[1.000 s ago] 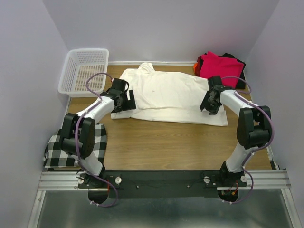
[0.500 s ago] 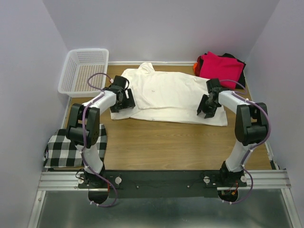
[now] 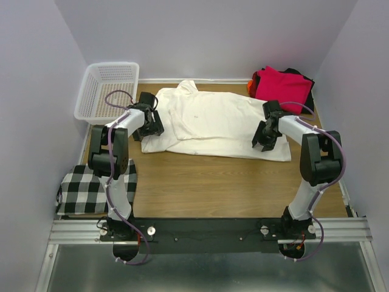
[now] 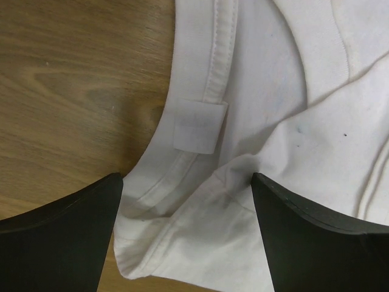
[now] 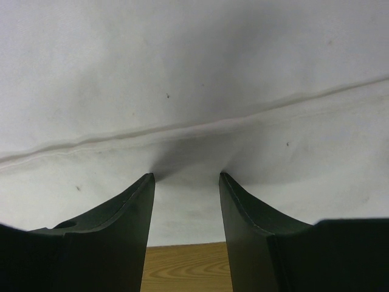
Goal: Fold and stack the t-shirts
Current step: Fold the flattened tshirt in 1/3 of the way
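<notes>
A large cream t-shirt lies spread across the back middle of the wooden table. My left gripper is open over its left corner; in the left wrist view the jaws stand wide apart above the hem and a small sewn label. My right gripper is open on the shirt's right part near its front edge; in the right wrist view both fingertips press down into the cloth. Folded magenta-red, black and orange shirts are piled at the back right.
A white mesh basket stands at the back left corner. A black-and-white checked cloth lies at the front left beside the left arm's base. Grey walls close in the table on three sides.
My left gripper has moved left and back to the shirt's left corner. My right gripper has shifted slightly left and stays on the cloth.
</notes>
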Motion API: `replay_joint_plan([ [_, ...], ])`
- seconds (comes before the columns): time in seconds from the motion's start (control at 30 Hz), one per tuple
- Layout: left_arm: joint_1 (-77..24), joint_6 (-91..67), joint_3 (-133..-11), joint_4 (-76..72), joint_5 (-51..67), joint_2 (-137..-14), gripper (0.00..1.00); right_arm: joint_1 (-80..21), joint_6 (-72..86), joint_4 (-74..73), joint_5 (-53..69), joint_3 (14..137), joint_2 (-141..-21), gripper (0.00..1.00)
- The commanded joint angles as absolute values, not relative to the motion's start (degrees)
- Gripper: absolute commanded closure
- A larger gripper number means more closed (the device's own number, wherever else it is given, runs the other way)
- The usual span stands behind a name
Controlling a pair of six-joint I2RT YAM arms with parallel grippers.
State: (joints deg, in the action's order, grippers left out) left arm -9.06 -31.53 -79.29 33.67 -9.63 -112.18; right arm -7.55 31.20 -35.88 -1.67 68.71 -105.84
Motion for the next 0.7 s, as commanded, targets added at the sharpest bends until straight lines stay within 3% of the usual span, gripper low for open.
replay_joint_plan([
  [0.0,-9.14,-29.89,-80.86,35.16,-9.15,-113.55,0.07,-7.47,31.55,-41.57,-7.2,65.04,-110.13,0.44],
  [0.67,-5.8,-24.87,-88.59,39.72,-15.03,-120.06,0.07,-2.82,32.43,-48.43,-21.09,61.7,-109.95,0.45],
])
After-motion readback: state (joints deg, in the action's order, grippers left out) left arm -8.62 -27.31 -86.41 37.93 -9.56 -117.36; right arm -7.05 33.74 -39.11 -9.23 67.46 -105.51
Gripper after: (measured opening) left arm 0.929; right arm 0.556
